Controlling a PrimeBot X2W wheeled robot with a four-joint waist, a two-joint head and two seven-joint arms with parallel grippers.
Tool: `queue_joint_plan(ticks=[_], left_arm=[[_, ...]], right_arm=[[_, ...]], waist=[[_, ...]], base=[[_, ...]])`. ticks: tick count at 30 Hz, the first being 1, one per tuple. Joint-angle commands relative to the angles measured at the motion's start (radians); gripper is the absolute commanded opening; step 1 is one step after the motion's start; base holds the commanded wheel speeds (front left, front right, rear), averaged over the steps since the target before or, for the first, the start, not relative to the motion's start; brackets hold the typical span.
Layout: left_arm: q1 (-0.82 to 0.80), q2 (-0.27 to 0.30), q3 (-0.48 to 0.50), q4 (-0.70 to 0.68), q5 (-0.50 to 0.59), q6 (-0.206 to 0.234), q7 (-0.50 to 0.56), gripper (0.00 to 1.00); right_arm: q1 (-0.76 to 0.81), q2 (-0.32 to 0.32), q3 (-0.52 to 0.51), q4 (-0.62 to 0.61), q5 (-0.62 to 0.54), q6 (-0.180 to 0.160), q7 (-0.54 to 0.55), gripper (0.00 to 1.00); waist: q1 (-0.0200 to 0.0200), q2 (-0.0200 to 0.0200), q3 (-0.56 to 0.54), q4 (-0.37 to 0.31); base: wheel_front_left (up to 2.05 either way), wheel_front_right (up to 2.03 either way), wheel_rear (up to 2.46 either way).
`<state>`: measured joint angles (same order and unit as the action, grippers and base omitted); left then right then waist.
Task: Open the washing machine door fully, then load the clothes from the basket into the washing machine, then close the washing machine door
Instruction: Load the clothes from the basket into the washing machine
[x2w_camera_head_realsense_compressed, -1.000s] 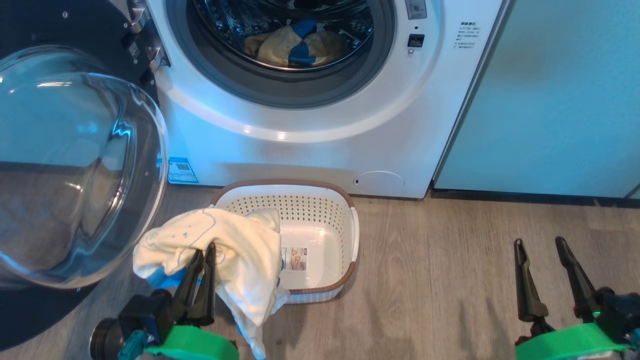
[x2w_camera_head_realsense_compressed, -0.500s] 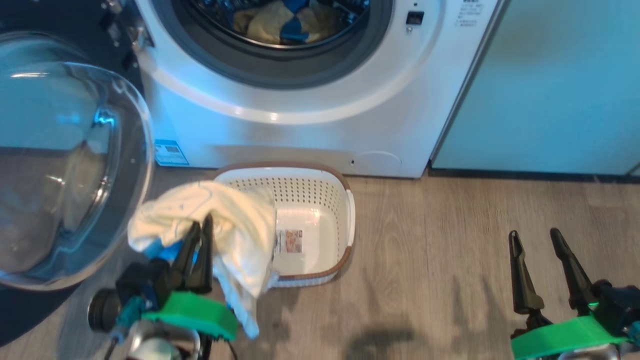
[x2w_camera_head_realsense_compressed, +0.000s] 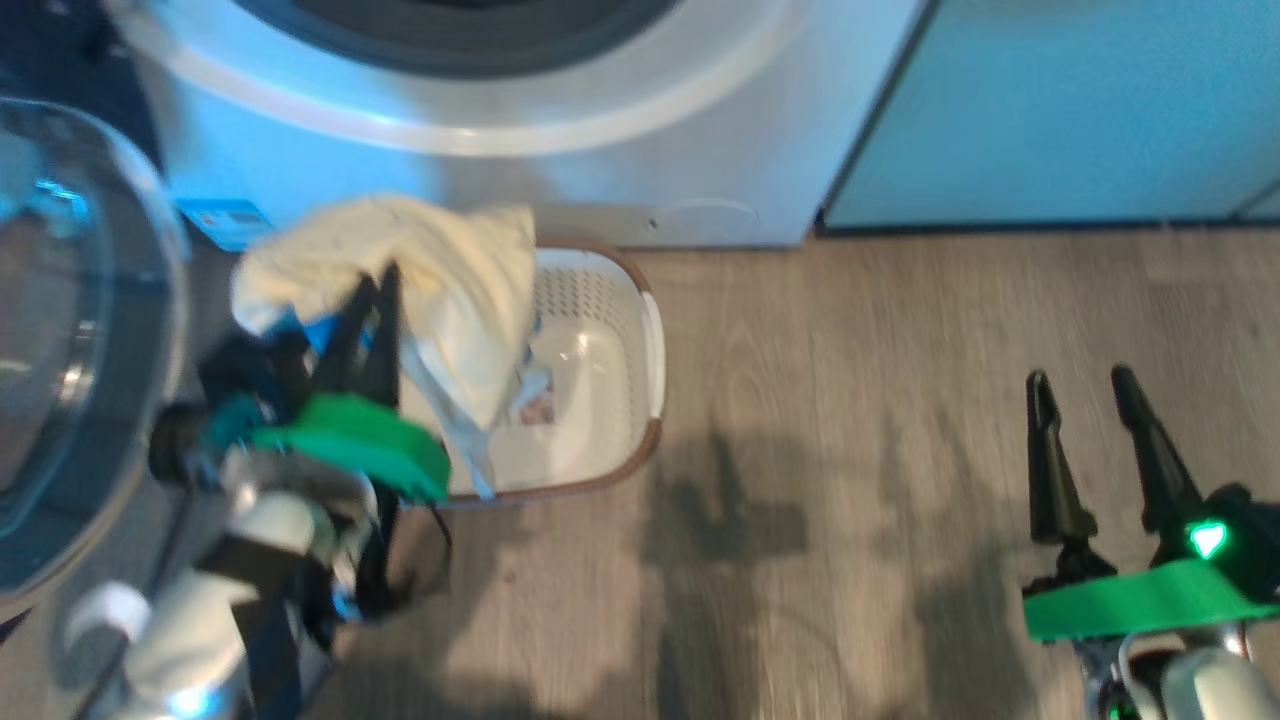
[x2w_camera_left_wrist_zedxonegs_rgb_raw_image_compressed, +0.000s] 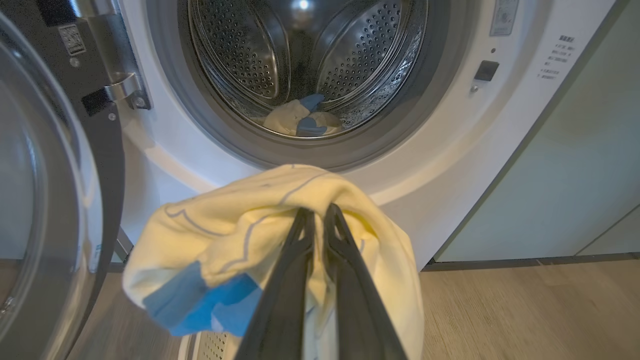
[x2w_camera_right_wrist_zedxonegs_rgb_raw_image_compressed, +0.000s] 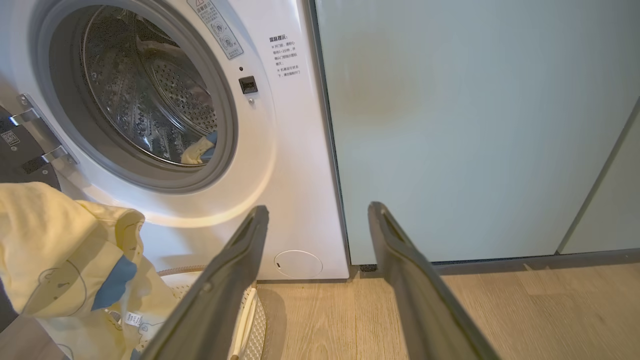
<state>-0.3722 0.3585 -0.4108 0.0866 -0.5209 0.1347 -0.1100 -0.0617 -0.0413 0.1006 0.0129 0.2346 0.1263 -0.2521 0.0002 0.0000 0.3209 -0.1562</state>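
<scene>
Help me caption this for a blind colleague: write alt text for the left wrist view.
The left gripper is shut on the clothes, a cream-yellow garment with a blue patch, held before the washing machine, whose door stands open at left. Another cream and blue garment lies in the drum.

bright even light; head view motion-blurred, wrist views sharp.

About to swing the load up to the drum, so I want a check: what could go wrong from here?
The clothes hang loosely below the left end effector; a trailing edge could catch on the grey gasket or fall short of the drum. The washing machine door stands open close beside that end effector, so a wide swing might bump it.
</scene>
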Motion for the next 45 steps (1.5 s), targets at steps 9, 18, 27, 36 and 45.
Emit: queue_joint_plan(ticks=[9,18,27,36,45], left_arm=[[-0.264,0.098,0.105,0.084,-0.050,-0.051,0.110,0.00],[-0.520,0.192,0.123,0.191,-0.064,-0.098,0.285,0.00],[-0.810,0.277,0.110,0.274,-0.036,-0.145,0.448,0.00],[-1.040,0.313,0.091,0.312,-0.015,-0.183,0.554,0.00],[-1.184,0.350,0.075,0.337,0.013,-0.205,0.603,0.00]], right_arm=[[-0.089,-0.009,0.040,-0.068,0.074,0.004,-0.010,1.00],[-0.126,-0.009,0.069,-0.088,0.153,0.004,-0.010,1.00],[-0.143,-0.009,0.089,-0.115,0.219,0.004,-0.010,1.00],[-0.170,-0.009,0.132,-0.146,0.284,0.004,-0.010,1.00],[-0.184,-0.009,0.181,-0.183,0.344,0.004,-0.010,1.00]], waist=[[-0.0002,0.0000,0.152,-0.122],[-0.0002,0.0000,0.237,-0.200],[-0.0002,0.0000,0.327,-0.249],[-0.0002,0.0000,0.426,-0.296],[-0.0002,0.0000,0.511,-0.350]], base=[[0.00,0.00,0.00],[0.00,0.00,0.00],[0.00,0.00,0.00],[0.00,0.00,0.00],[0.00,0.00,0.00]])
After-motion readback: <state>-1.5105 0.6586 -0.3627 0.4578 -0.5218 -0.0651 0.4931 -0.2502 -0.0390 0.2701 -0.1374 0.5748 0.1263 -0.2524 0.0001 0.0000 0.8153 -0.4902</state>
